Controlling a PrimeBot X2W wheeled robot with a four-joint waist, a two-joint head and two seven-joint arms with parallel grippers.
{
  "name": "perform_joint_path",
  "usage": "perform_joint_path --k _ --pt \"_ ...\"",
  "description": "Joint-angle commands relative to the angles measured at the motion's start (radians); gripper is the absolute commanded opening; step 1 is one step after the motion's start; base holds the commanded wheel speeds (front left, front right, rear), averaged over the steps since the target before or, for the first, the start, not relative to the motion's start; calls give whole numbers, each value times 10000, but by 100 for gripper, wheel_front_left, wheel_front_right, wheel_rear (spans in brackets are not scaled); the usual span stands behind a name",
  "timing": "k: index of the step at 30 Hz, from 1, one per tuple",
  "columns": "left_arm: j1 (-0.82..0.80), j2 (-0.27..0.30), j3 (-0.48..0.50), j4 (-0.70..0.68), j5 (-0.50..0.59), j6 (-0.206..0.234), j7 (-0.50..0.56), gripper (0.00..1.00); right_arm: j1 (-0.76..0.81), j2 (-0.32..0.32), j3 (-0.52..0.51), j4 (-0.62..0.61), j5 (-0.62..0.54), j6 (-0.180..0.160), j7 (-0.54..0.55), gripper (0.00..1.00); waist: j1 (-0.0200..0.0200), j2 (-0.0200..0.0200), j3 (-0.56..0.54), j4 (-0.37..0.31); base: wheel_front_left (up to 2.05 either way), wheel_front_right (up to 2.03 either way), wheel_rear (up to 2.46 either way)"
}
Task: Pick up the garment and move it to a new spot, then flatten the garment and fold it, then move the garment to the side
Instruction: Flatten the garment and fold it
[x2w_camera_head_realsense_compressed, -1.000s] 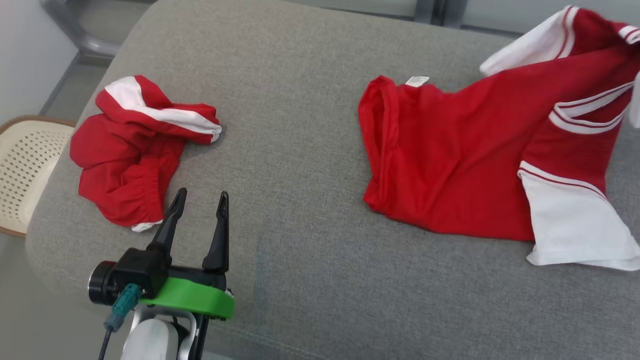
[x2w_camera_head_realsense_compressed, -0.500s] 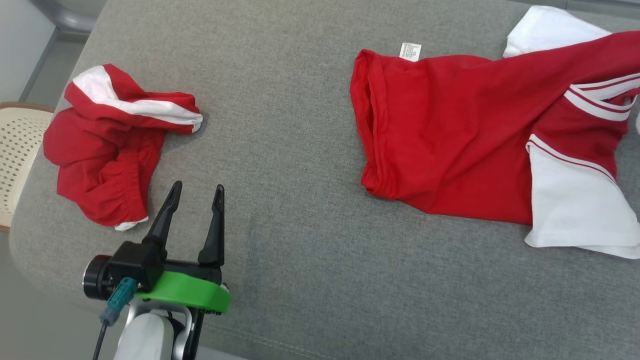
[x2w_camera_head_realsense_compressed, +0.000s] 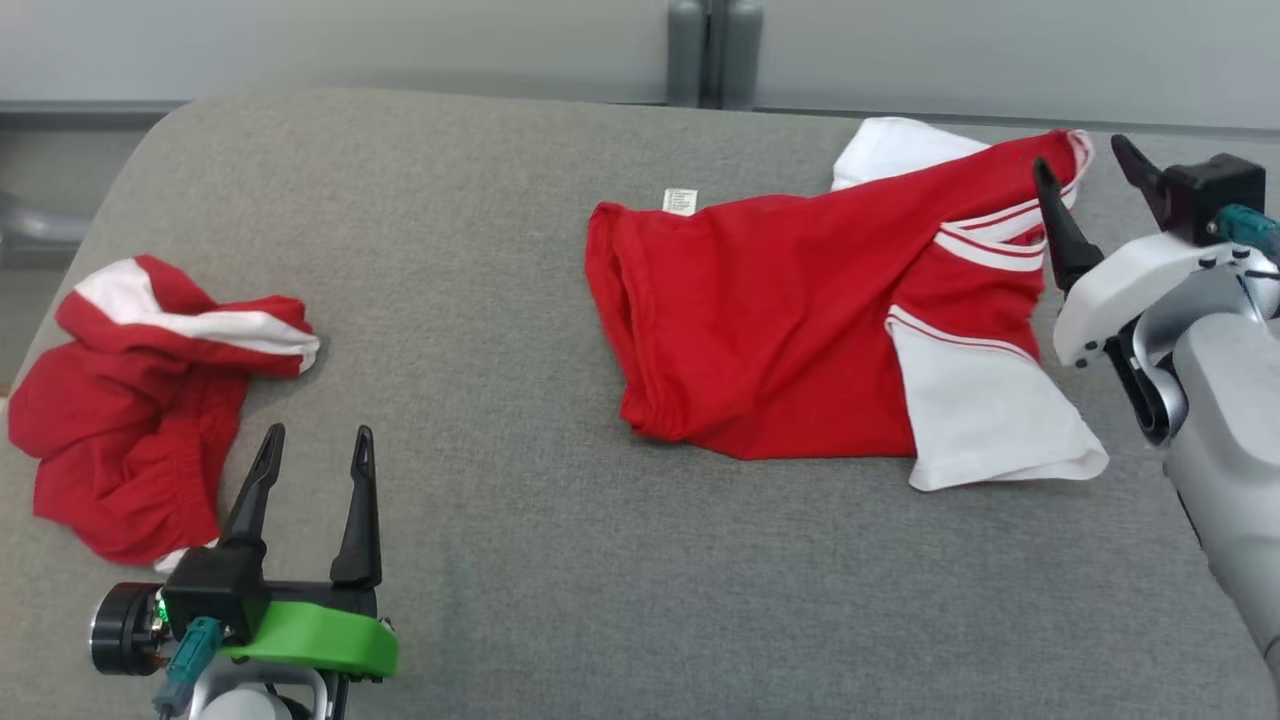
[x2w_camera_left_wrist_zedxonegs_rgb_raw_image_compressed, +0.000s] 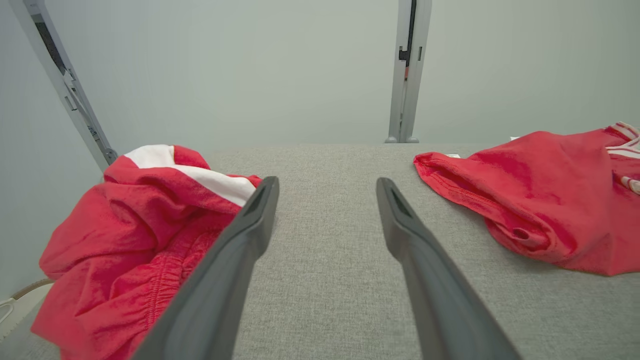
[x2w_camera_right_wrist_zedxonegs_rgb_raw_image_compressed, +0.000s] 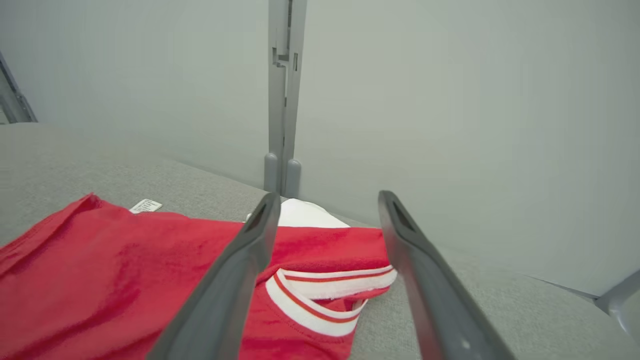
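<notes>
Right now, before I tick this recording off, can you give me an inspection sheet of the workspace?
surface: grey cushion, smooth fabric.
job's things: red and white shirt lying mostly flat right of centre, rumpled at the collar end, label showing at its left end.
clutter: red shorts bunched up at the left edge.
grippers: left gripper open, empty, beside the shorts; right gripper open, empty, at the shirt's collar.
cables: teal plug with a dark lead at the left wrist, another at the right wrist.
surroundings: pale wall and grey post behind the cushion.
</notes>
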Motion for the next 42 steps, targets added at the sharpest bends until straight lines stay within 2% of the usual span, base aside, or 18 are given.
perform_joint_path --k 1,5,10,17,22,27,32,37,42 --pt "221 37 74 -25 40 42 -3 100 611 76 -331 -674 -149 -13 -45 100 0 -1 -1170 -1253 0 0 0" --pt "444 -3 141 -84 -24 -30 -3 100 2544 464 -1413 -2757 -594 -13 -45 100 0 -1 -1400 -1659 0 0 0" --pt "733 -74 240 -316 27 -20 -5 100 4880 1264 -2688 -4914 -1166 -12 -48 100 0 -1 -1531 -2082 0 0 0" --pt "1027 -174 359 -586 50 -51 -3 100 7013 2039 -3454 -6341 -1535 -12 -50 100 0 -1 -1545 -2305 0 0 0" --pt "1027 -231 363 -583 50 -113 -3 100 7517 2332 -3390 -6499 -1688 -9 -50 100 0 -1 -1481 -2268 0 0 0" --pt "884 -263 251 -479 75 -172 -5 100 7311 2302 -3128 -6343 -1767 -9 -51 100 0 -1 -1434 -2080 0 0 0" --pt "748 -291 180 -381 4 -209 -5 100 6737 2297 -2504 -5675 -1697 -9 119 100 0 -1 -1306 -1715 0 0 0" --pt "582 -350 57 -234 -140 -263 -3 100 5648 2312 -1802 -4643 -1716 -9 1291 100 0 -1 -1093 -1205 0 0 0" --pt "341 -406 -70 -64 -271 -298 -5 100 4318 2511 -1688 -3249 -1921 -12 2998 100 0 -1 -820 -576 0 0 0"
